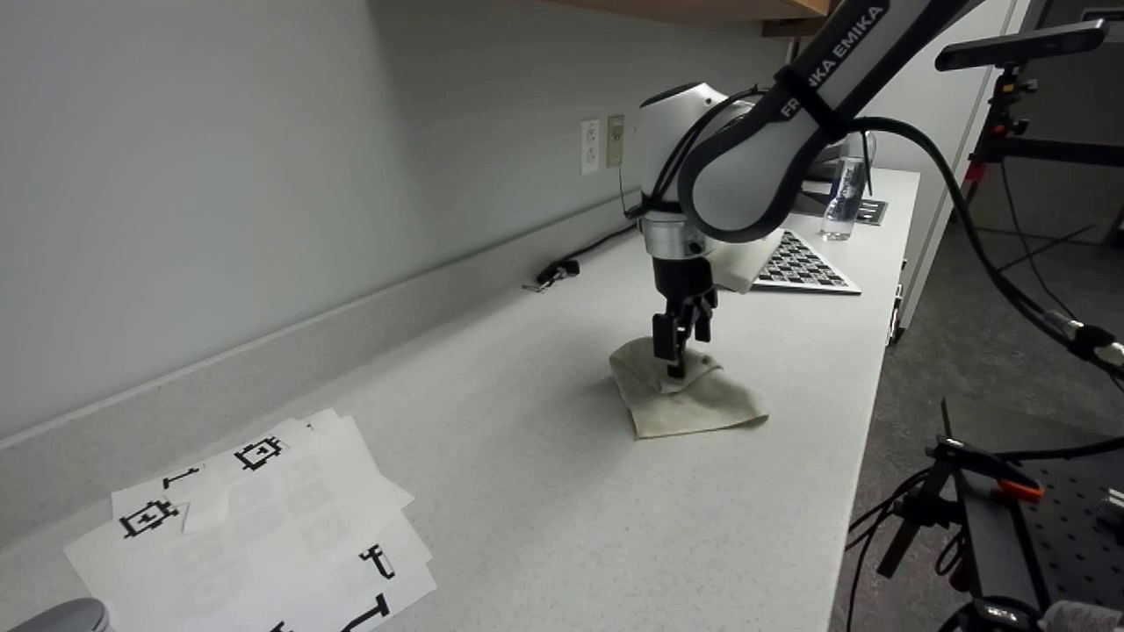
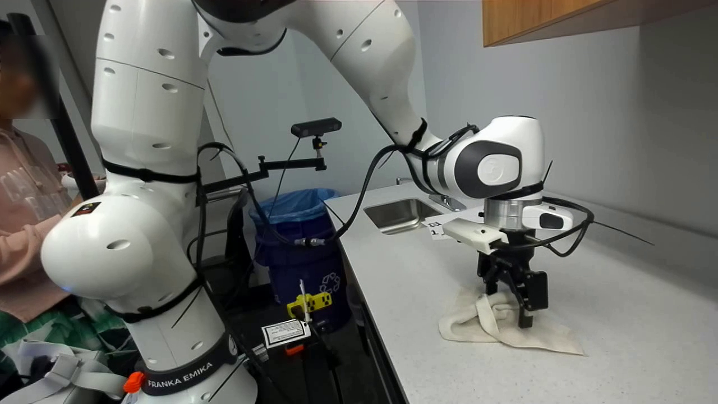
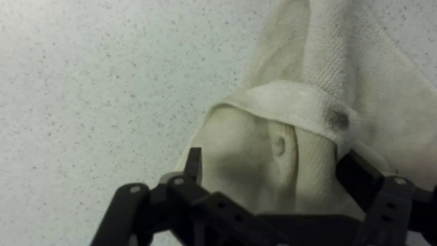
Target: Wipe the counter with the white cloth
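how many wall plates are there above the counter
2: a white plate and, just right of it in an exterior view, a beige plate; the arm may hide others.

White cloth [image 1: 694, 412]: off-white, cream-tinted, lying on counter [image 1: 527, 439], part spread flat, part bunched into raised folds; narrow strip across folds, dark spot on strip. Counter: long, smooth, pale grey-white, finely speckled, straight front edge.
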### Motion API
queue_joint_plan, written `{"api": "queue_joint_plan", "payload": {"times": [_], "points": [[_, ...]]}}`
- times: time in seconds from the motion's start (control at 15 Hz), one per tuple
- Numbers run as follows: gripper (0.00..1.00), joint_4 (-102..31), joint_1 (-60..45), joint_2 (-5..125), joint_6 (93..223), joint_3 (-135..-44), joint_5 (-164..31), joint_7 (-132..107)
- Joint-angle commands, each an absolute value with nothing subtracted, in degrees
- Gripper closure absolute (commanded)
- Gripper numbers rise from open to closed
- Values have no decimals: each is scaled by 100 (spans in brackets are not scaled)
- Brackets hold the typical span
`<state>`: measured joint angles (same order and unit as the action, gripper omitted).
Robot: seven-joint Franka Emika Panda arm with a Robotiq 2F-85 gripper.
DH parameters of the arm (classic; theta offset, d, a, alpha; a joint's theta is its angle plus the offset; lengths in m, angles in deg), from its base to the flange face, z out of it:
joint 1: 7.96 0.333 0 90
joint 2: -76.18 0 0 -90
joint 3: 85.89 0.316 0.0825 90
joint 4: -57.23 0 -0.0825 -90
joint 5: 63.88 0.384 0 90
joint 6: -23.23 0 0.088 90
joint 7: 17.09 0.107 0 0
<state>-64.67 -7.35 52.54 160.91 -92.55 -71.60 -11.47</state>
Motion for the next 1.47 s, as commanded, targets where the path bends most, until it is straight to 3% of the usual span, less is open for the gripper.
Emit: {"api": "queue_joint_plan", "payload": {"times": [0.0,1.0,1.4], "points": [[0,-6697,-874,5717,15866,-9253,-7125,-1158],[0,-8021,-1058,7526,15853,-9096,-6566,-2028],[0,-8493,-1020,8159,16486,-9133,-5926,-2671]]}}
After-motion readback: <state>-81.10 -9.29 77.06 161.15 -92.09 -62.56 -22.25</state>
